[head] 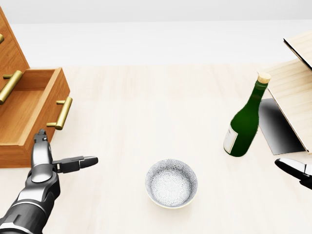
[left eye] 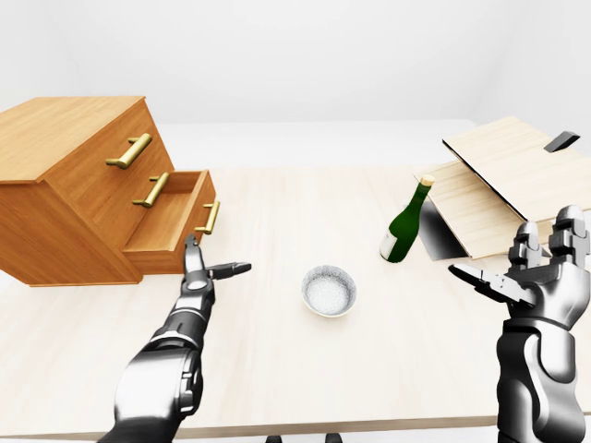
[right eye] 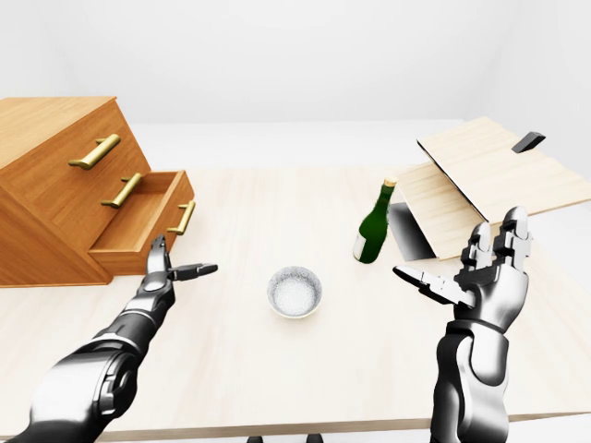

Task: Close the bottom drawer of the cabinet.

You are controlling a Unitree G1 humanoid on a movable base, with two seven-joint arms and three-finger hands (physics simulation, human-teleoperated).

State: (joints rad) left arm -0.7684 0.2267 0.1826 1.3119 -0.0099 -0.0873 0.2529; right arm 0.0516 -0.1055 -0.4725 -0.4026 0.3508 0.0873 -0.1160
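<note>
A wooden cabinet (left eye: 69, 175) with brass handles stands at the left of the table. Its bottom drawer (left eye: 172, 221) is pulled out, with its brass handle (left eye: 209, 218) on the drawer's face; the two drawers above are shut. My left hand (left eye: 205, 268) is open, fingers spread, just below and right of the drawer's face, close to the handle but not holding it. In the head view it (head: 58, 158) sits below the handle (head: 61, 113). My right hand (left eye: 531, 268) is open and empty, raised at the right.
A patterned bowl (left eye: 329, 290) sits mid-table. A green corked bottle (left eye: 406, 223) stands to its right. An open light-wood box (left eye: 503, 185) with a dark inside lies at the far right. The table's near edge (left eye: 323, 429) runs along the bottom.
</note>
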